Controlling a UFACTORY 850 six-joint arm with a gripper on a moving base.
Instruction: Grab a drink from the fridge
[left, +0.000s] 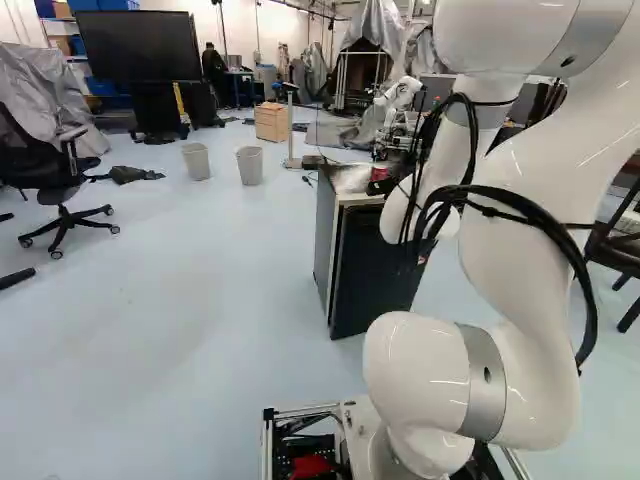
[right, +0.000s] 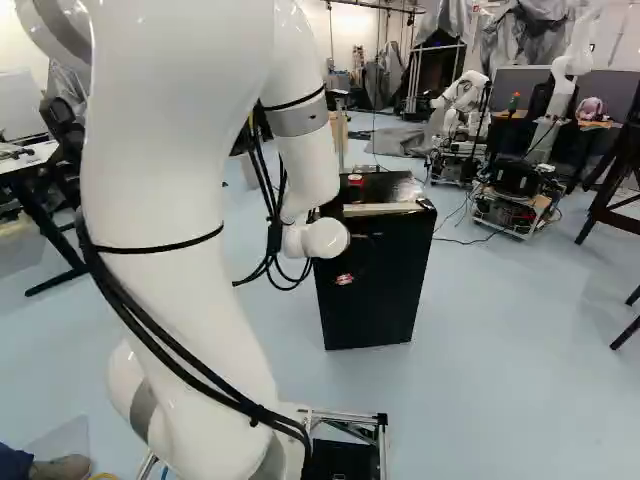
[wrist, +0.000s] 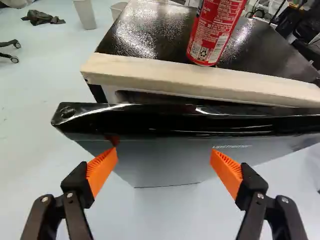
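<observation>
ok so i'm counting one fridge (right: 375, 290), one red can (wrist: 216, 31), two bins (left: 250, 166), one big black screen (left: 140, 45), one wheeled chair (left: 48, 172) and one wooden cabinet (left: 271, 122) lol

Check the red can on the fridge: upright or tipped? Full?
Upright: the red can stands on its base on the fridge's black top, beside the wooden strip. Full or empty: cannot tell, contents hidden.
</observation>
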